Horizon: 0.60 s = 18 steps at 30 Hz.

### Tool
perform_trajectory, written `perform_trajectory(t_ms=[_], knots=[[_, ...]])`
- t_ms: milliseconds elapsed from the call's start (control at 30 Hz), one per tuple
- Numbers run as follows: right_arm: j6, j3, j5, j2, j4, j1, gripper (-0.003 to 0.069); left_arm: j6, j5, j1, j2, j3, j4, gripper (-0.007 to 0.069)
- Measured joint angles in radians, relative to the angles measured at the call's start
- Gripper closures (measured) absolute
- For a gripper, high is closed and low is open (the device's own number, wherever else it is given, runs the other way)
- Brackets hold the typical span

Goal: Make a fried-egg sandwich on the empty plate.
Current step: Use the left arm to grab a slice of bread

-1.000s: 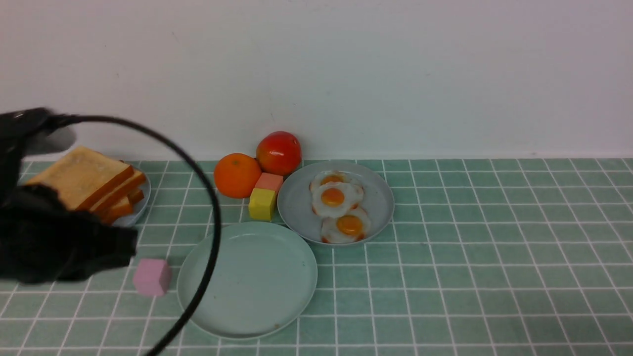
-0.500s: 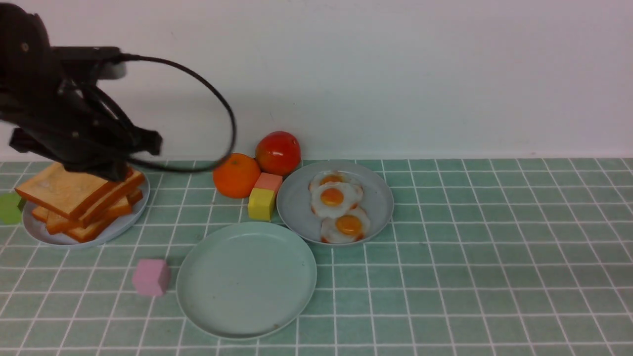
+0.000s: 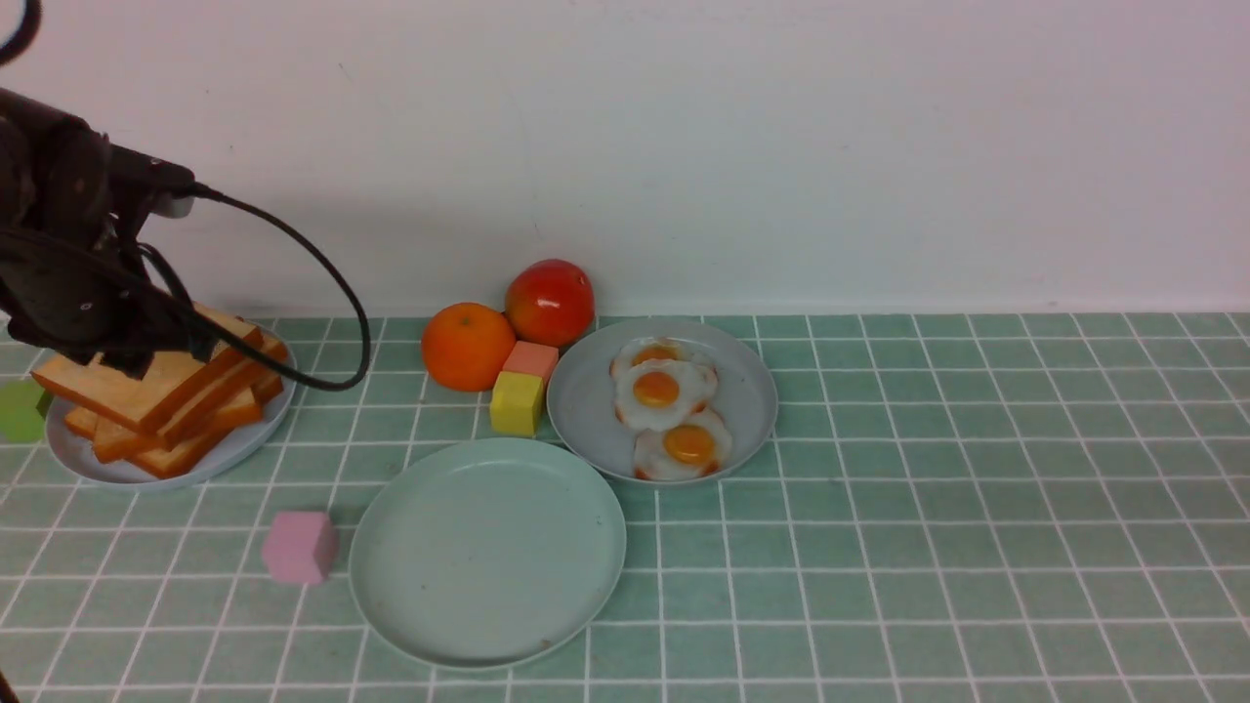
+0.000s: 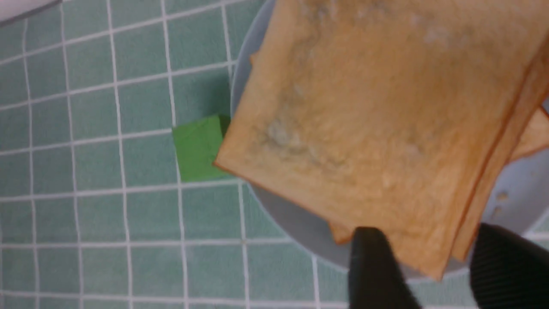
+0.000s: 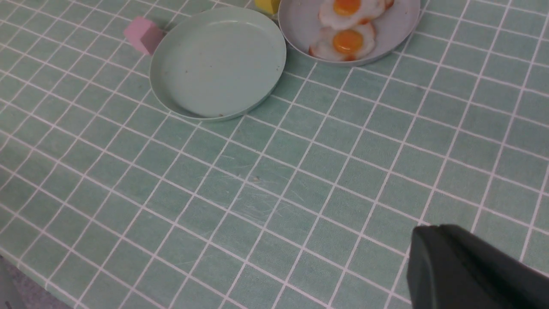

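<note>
Several golden toast slices (image 3: 146, 391) lie stacked on a grey-blue plate (image 3: 117, 474) at the far left. My left gripper (image 3: 132, 359) is coming down above the stack. In the left wrist view it (image 4: 433, 262) is open, with a corner of the upper slices (image 4: 364, 116) between its two fingers. The mint-green plate (image 3: 488, 552) is bare at front centre. Three fried eggs (image 3: 656, 389) lie on another grey-blue plate (image 3: 586, 410) behind it. My right gripper (image 5: 429, 234) is shut and empty over bare tiles, out of the front view.
An orange (image 3: 467, 346), a tomato (image 3: 550, 301), a yellow block (image 3: 517, 402) and a salmon block (image 3: 531, 359) sit between the two grey-blue plates. A pink cube (image 3: 299, 547) lies left of the mint plate. A green block (image 3: 20, 410) touches the toast plate's left side.
My left arm has swung from the front left over the toast plate, then come down and left towards the top of the stack. Nothing on the table has moved.
</note>
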Motion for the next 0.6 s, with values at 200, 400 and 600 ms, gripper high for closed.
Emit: perform_trajectory(t_ms=[200, 400, 600], knots=[[0.000, 0.000, 0.000, 0.000, 0.007, 0.000, 0.0654, 0.006, -0.028, 0.000, 0.067, -0.002, -0.027, 0.0164], [0.000, 0.000, -0.001, 0.000, 0.122, 0.000, 0.0650, 0.014, -0.058, 0.000, 0.132, -0.005, -0.017, 0.0185], [-0.011, 0.000, -0.001, 0.000, 0.165, 0.000, 0.0645, 0.004, -0.061, 0.000, 0.141, -0.015, -0.025, 0.0272]])
